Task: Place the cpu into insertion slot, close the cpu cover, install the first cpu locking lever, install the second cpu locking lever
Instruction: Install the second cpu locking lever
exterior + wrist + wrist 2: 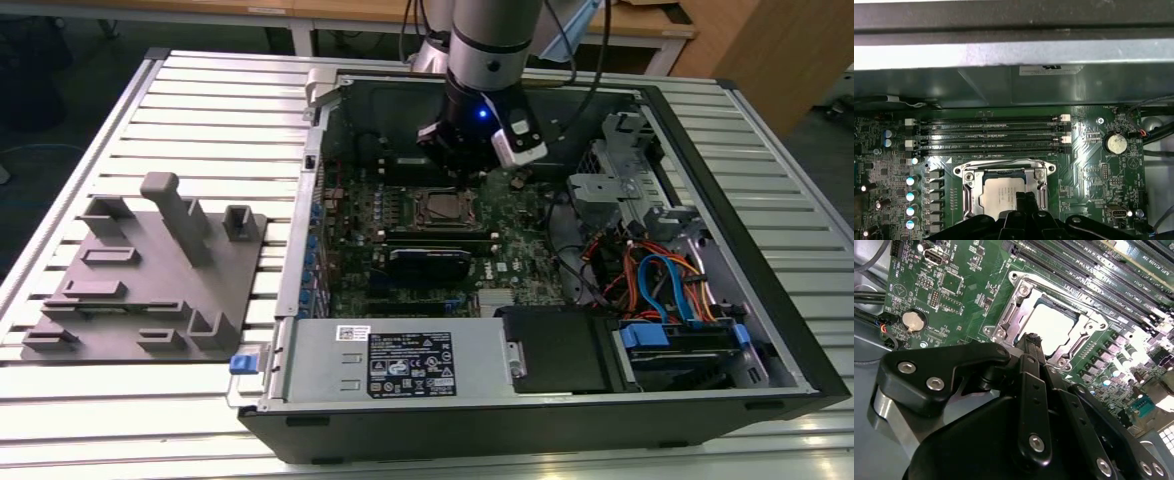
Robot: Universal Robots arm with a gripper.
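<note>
The cpu [1002, 192] lies flat in the insertion slot [438, 207] on the green motherboard, its pale silver face [1051, 326] showing through the window of the cpu cover. The cpu cover [1004, 168] is down over the chip, a silvery frame [1016, 297] with screws at its corners. My gripper [1032, 341] hangs just above the edge of the socket, black fingertips [1019, 199] pressed together with nothing visible between them. In the exterior view the gripper [462, 178] sits directly behind the socket inside the open computer case.
Long black memory slots [989, 135] run beside the socket and a coin battery [1115, 144] lies close by. The case wall [1014, 52] rises beyond them. Drive cage and coloured cables [654, 275] fill the exterior view's right; a grey fixture block [147, 270] stands on the left.
</note>
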